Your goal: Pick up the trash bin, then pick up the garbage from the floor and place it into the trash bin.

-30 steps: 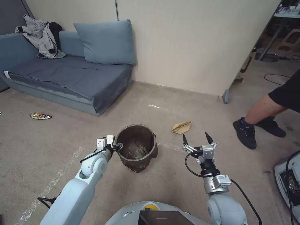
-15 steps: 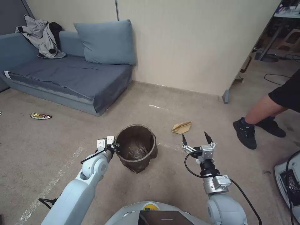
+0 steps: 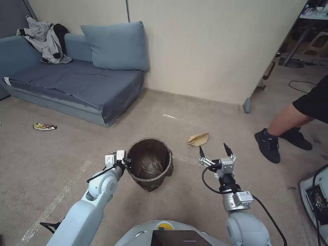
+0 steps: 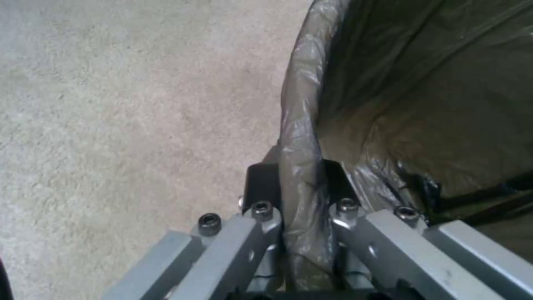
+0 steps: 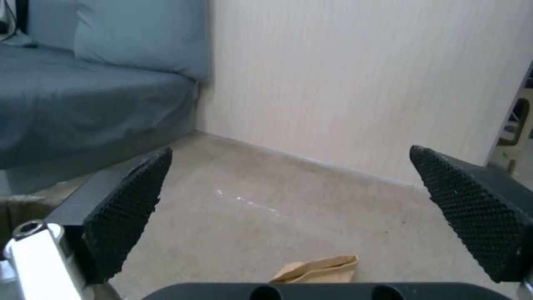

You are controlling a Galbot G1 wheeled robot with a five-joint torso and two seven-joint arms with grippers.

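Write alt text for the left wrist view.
The left gripper is shut on the bag-lined rim of the trash bin, one finger inside and one outside. Beige carpet lies beside the bin.

Head cam looks down; left wrist cam hugs bin rim (image 4: pixel 300 125); right faces wall, shares tan paper (image 5: pixel 319 268).

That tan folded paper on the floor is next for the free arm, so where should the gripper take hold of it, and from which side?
Probably from above. The tan folded paper lies flat on the carpet, just ahead of the open right gripper, beside the trash bin held by the left gripper. Its raised folded edge on the far side looks like the best part to pinch, fingers straddling that ridge.
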